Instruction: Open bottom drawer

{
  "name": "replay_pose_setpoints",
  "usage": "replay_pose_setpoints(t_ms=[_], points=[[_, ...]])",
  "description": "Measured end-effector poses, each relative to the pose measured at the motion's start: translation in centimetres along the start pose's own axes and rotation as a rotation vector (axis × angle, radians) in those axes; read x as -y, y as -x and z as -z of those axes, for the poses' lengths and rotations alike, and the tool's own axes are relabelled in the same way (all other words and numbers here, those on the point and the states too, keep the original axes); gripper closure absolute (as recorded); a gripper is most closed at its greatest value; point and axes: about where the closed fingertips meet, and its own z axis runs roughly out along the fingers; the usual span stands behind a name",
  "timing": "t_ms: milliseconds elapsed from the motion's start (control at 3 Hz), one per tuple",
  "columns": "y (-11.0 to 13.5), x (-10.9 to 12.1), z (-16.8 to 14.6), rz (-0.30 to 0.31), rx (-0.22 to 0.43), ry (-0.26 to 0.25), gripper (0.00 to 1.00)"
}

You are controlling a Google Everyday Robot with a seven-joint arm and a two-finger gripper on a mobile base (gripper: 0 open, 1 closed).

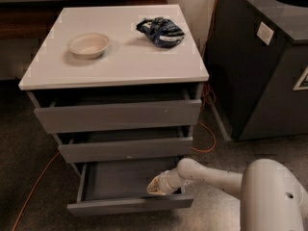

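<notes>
Bottom drawer (126,206) pulled well out, the hand (156,186) inside by its front, grip impossible to tell; next move, seemingly, closing the jaws there.

White tabletop (120,61): beige bowl (88,44) left, crumpled blue bag (160,31) back right, well apart. Gripper (155,186) low, over open bottom drawer (130,205).

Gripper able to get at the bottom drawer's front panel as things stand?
Likely yes. The gripper sits low inside the open bottom drawer, right behind its front panel near the right end. The middle drawer above sits farther back, so nothing seems to block it.
</notes>
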Motion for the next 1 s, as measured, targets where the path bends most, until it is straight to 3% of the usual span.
replay_pose_setpoints(t_ms=[333, 667, 1000], points=[[-0.9, 1.3, -0.9, -0.023, -0.012, 0.017, 0.93], [-2.6, 1.8, -3.3, -0.047, -0.044, 0.043, 1.0], [-3.4, 1.6, -4.5, -0.06, -0.055, 0.058, 1.0]])
